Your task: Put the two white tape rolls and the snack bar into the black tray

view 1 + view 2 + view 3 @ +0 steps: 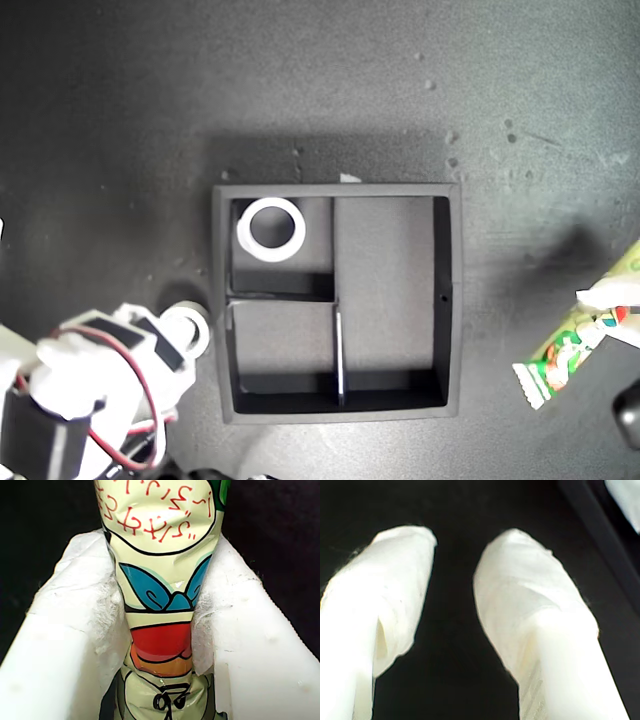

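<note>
1. The snack bar [162,605], a long packet in cream and green with red lettering, a blue leaf shape and a red-and-orange patch, sits pinched between the white padded fingers [75,645] of my first claw [607,293], which is clenched on it at the exterior view's right edge; the packet's crimped zigzag end [530,385] points away from that claw toward the dark tabletop [120,100].
2. The black tray [452,300], square with raised walls, lies between the two claws. One white tape roll [271,229] rests flat in a small compartment, dark centre showing.
3. The white fingers of my second claw are just outside the tray wall, at the exterior view's lower left.
4. My second claw [454,605] is released, its two white wrapped fingers [530,610] spread apart over bare dark surface, nothing between them; the tray's edge shows beyond one fingertip.
</note>
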